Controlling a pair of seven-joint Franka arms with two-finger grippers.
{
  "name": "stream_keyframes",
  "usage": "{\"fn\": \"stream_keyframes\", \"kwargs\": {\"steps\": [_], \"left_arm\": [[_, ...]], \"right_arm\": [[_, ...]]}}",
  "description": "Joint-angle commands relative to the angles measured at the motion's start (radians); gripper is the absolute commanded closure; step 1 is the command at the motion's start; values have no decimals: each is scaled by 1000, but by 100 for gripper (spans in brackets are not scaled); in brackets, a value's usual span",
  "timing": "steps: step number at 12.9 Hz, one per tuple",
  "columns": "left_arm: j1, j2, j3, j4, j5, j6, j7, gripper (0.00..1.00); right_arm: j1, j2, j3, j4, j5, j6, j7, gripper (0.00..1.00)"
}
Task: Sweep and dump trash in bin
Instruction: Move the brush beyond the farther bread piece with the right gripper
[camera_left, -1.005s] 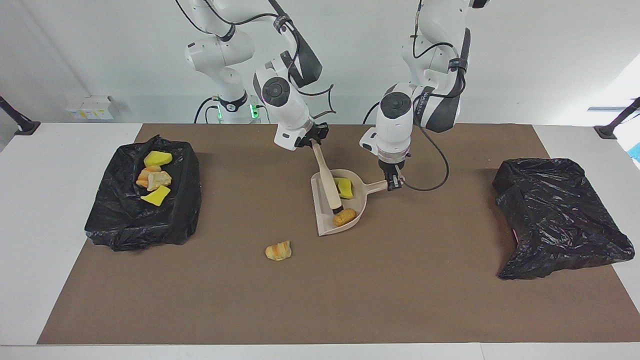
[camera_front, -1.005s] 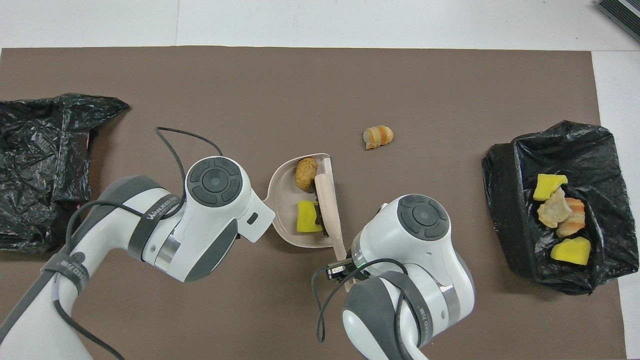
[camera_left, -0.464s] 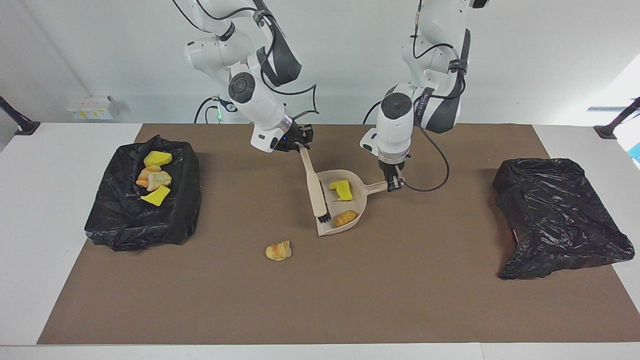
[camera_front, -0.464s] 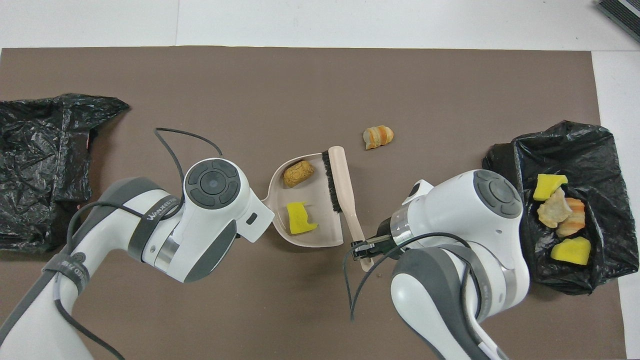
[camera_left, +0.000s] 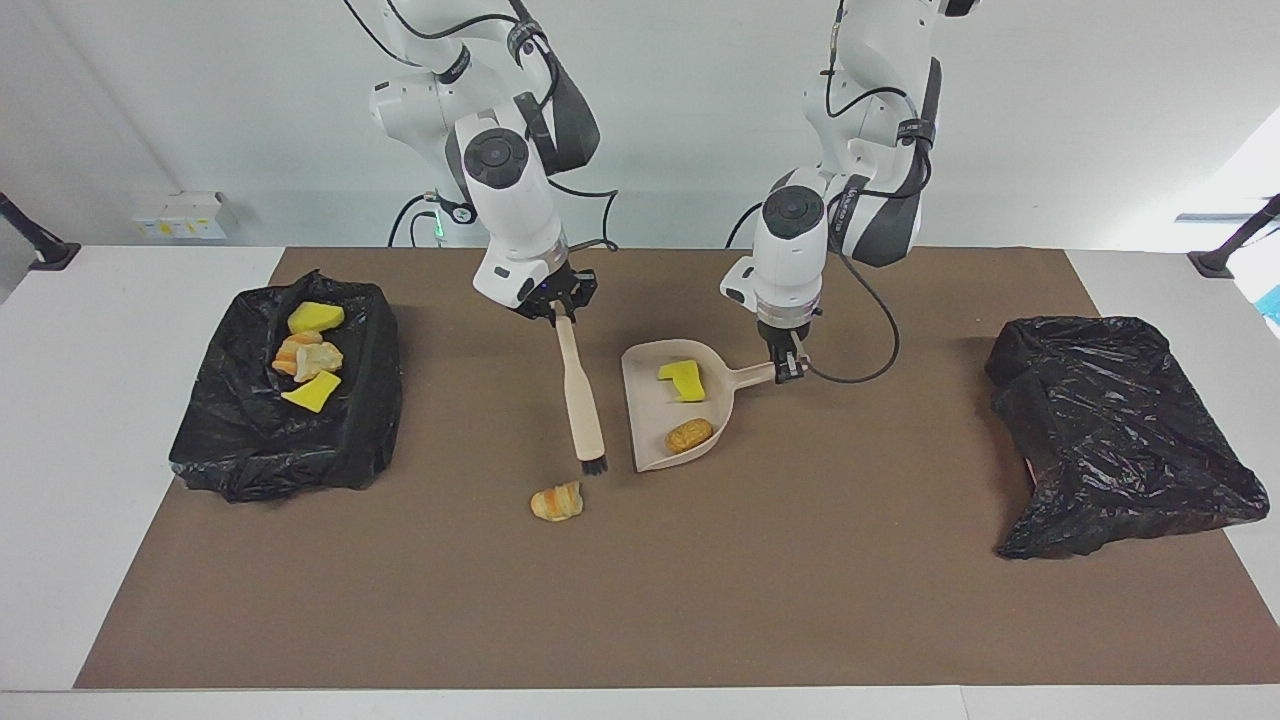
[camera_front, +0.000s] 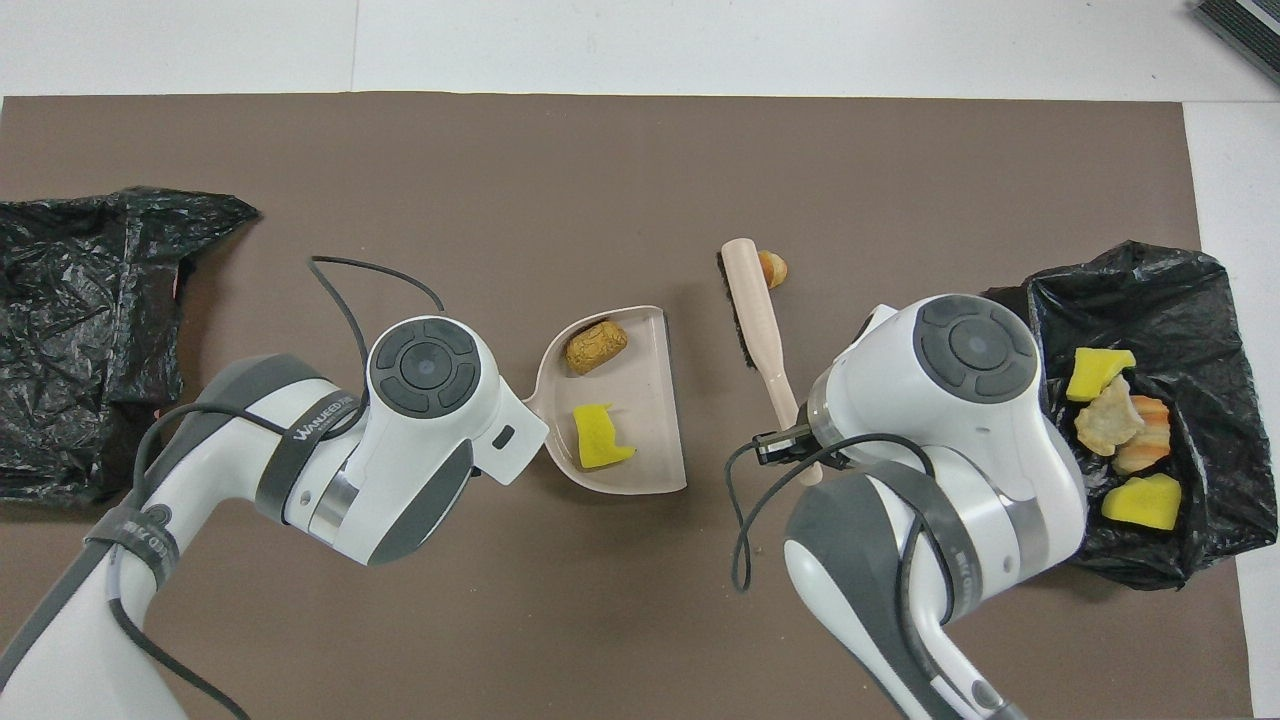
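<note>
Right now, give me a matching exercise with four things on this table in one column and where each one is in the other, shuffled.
Things:
1. brush
2. striped scrap
3. brown lump
4. dustpan handle

Places:
A. in the dustpan
B. in the left gripper
C. loose on the brown mat
D. in the right gripper

Pairs: 1-D, 2-C, 3-A, 4-B

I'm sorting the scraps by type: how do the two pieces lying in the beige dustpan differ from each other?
The bright yellow spongy chunk is flat and angular with a notched edge; the brown bread-like lump is rounded and oval. The yellow chunk lies nearer to the robots, the brown lump near the corner of the dustpan's open lip. Both rest loose inside the beige dustpan, apart from each other and of similar size.
</note>
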Motion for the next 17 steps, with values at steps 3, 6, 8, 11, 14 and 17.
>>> {"fn": "stream_keyframes", "kwargs": {"steps": [3,6,8,11,14,17], "left_arm": [[-4,-24,10,-37,11,26,-72,100],[-16,-24,7,-33,7,15,-226,100],[-32,-31,7,-34,7,-21,-292,100],[-33,-33,7,-34,7,-28,-328,100],[-42,-34,7,-36,7,-31,-326,100],[-41,-34,7,-37,7,-26,-316,100]], "right_arm": [[-77,164,7,184,-249,-58,13,100],[-79,268,7,264,-352,-82,13,100],[-77,315,7,277,-363,-85,43,100],[-77,325,13,277,-303,-72,83,100],[-53,322,17,269,-206,-90,80,100],[-31,315,27,262,-134,-95,71,100]]}}
